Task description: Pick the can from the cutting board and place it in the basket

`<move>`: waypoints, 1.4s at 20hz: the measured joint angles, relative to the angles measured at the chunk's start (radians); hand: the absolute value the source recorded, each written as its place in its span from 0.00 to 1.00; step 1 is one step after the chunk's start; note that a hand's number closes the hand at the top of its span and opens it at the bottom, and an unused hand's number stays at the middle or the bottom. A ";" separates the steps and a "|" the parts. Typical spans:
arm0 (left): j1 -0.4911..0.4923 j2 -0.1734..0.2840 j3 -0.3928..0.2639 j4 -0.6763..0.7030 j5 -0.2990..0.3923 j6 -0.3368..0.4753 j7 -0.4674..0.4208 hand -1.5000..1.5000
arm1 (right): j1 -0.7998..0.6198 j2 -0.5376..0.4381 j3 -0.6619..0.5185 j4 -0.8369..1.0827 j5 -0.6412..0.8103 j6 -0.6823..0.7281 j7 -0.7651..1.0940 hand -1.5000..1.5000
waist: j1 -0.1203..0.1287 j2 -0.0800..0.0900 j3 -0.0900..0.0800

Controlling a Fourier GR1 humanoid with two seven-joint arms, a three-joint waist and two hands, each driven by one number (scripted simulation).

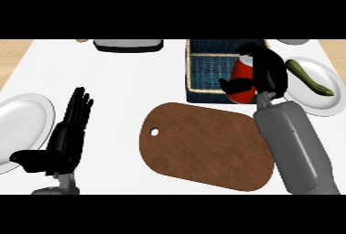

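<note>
The white counter [121, 91] carries everything here, and the largest thing on it in front of the robot is the brown cutting board [202, 146], now bare, its hanging hole toward the left. Beyond its far right corner stands the dark blue basket [202, 68], with a tan rim, and that is where the work is: the right hand [267, 68] has its fingers and thumb curled round the red can [242, 81], which hangs tilted over the basket's right front part, its lower end seemingly near or just over the front wall. To finish the step well, I judge the hand should carry the can a little farther toward the basket's middle, so that it clears the front rim, then lower it until it meets the floor before the fingers uncurl (a release while it is tilted would likely let it tip or roll against the wall). Just right of the basket a white plate [317, 98] holds a green vegetable [307, 77], so the withdrawal should go up, not sideways. The left hand [64, 137] rests open at the lower left, fingers straight, beside another white plate [20, 123].
</note>
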 measured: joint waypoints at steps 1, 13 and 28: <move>-0.015 0.004 0.008 0.005 0.004 -0.002 0.011 0.50 | -0.001 0.002 -0.005 0.005 0.001 -0.001 -0.010 0.00 | 0.000 0.000 0.000; 0.004 0.006 0.017 -0.009 0.009 -0.018 0.014 0.50 | -0.013 0.016 -0.092 0.001 -0.035 -0.154 -0.169 0.00 | -0.002 0.000 0.000; 0.015 -0.016 0.002 -0.035 -0.020 0.009 0.034 0.50 | 0.096 -0.104 -0.266 -0.353 -0.107 -0.122 -0.042 0.00 | -0.013 -0.003 0.001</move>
